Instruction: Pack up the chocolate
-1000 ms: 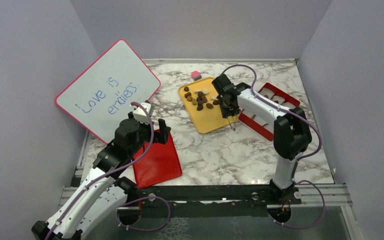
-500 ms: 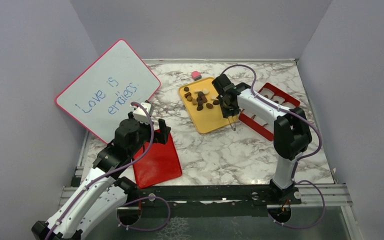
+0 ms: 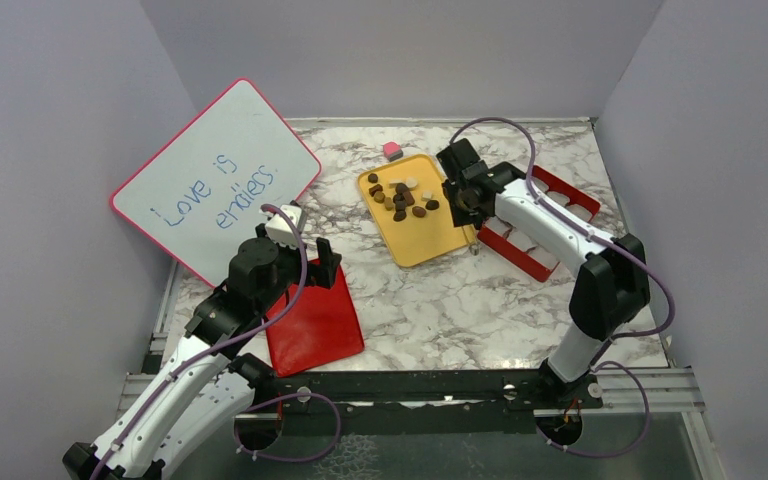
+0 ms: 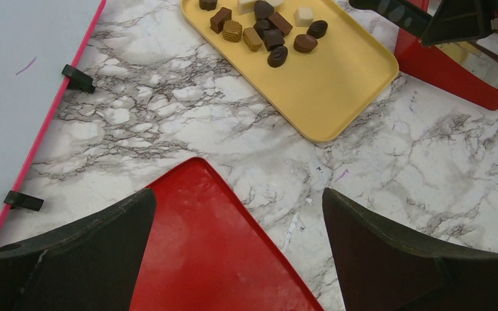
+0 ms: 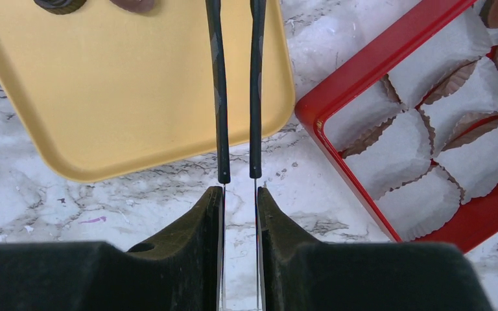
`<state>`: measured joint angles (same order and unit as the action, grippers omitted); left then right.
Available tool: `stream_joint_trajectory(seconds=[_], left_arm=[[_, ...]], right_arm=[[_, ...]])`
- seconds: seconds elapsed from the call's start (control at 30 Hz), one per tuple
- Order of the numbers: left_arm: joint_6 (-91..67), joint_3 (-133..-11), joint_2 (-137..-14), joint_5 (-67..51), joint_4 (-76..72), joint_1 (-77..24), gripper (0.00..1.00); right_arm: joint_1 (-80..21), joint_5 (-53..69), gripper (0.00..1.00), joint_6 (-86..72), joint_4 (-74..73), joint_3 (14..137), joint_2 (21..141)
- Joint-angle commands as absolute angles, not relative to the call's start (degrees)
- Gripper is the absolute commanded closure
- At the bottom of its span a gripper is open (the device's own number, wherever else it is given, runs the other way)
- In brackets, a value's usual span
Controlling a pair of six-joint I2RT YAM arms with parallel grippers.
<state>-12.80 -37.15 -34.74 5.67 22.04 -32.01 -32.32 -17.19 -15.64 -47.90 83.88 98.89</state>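
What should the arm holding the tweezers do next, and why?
Probably carry the tweezers over to the red box and release the chocolate into a paper cup. The right tool clamps the tweezers, chocolates lie on the tray, and many paper cups in the red box look empty. The tweezer tips are out of view, so it's a guess.

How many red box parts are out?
2: flat red lid below the left gripper; red box with paper cups right of the yellow tray. None seems hidden.
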Motion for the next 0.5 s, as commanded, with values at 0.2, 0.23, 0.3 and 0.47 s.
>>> stream_joint_trajectory(seconds=[0.2, 0.23, 0.3, 0.47], left_arm=[[-12.5, -36.8, -33.8, 6.3, 21.5, -32.1, 0.01], [-12.5, -36.8, -33.9, 6.2, 21.5, -32.1, 0.01], [-12.5, -36.8, -33.9, 6.2, 21.5, -32.1, 0.01], [-12.6, -36.8, -33.9, 6.2, 21.5, -32.1, 0.01]], right_arm=[[-32.5, -23.3, 0.74, -18.1, -52.6, 83.4, 90.7], [-32.2, -23.8, 0.74, -18.4, -53.2, 83.5, 90.4], [-31.3, -24.4, 0.74, -18.7, -54.1, 83.3, 89.7], [-28.5, -24.5, 0.74, -19.0, -55.3, 82.2, 87.8]])
